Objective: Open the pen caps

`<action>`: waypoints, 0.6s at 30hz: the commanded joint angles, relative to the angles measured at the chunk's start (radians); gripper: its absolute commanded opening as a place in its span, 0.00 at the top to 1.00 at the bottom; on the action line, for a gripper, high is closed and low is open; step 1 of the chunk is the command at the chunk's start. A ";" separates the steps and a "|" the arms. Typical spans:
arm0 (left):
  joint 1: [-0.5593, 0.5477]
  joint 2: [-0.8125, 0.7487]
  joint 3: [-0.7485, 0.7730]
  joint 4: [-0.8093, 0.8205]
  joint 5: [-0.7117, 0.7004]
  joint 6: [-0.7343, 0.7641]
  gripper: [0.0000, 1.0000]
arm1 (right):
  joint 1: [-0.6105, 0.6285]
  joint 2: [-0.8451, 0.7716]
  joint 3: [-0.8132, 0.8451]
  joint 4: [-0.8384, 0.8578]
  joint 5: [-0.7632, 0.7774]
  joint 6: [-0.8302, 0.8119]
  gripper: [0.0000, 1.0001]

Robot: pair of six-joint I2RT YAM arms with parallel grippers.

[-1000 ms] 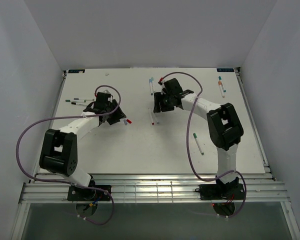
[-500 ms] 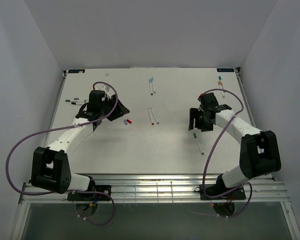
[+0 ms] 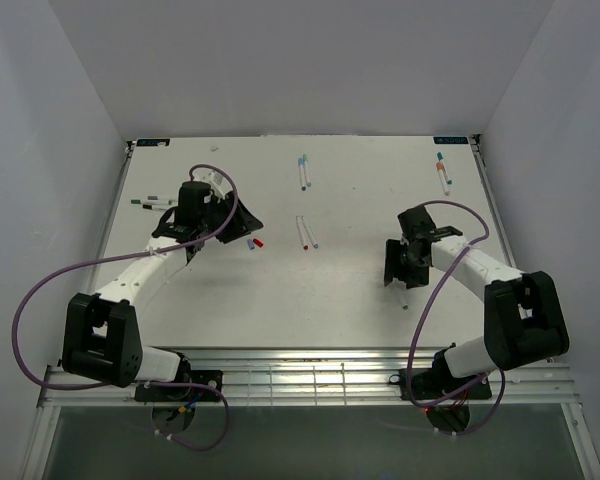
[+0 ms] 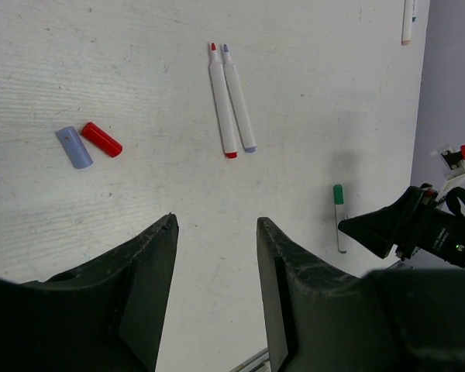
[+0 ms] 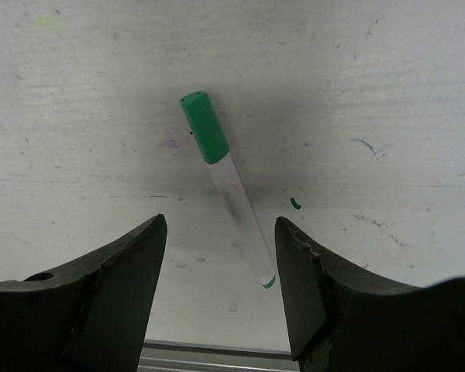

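Just changed: the right gripper has swung away from the middle of the table to its right side and now hangs over a pen that is capped.
Meaning for the task: two pens look finished, and the green one seems to be next.
Right gripper: jaws apart with nothing between them, one on each side of the white barrel below.
Left gripper: left gripper also has its jaws apart and empty. It is raised above the table left of centre, little moved.
Green cap: green cap is seated on the far end of its pen, which lies flat and slightly slanted.
Loose caps: red cap and pale blue cap lie just beside each other, apart from their pens.
Uncapped pens: red-tipped pen and blue-tipped pen lie side by side, almost touching.
Far pens: more pens lie near the back edge, but they are probably too small here to judge the caps.
Materials: smooth, glossy plastic cylinders that would likely roll. The table is matte white, scuffed and flecked with ink, and the fingers are hard black wedges.
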 commanded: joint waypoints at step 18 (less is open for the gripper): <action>0.000 -0.059 -0.060 0.070 0.059 0.000 0.45 | 0.186 0.047 -0.086 0.054 0.097 0.080 0.92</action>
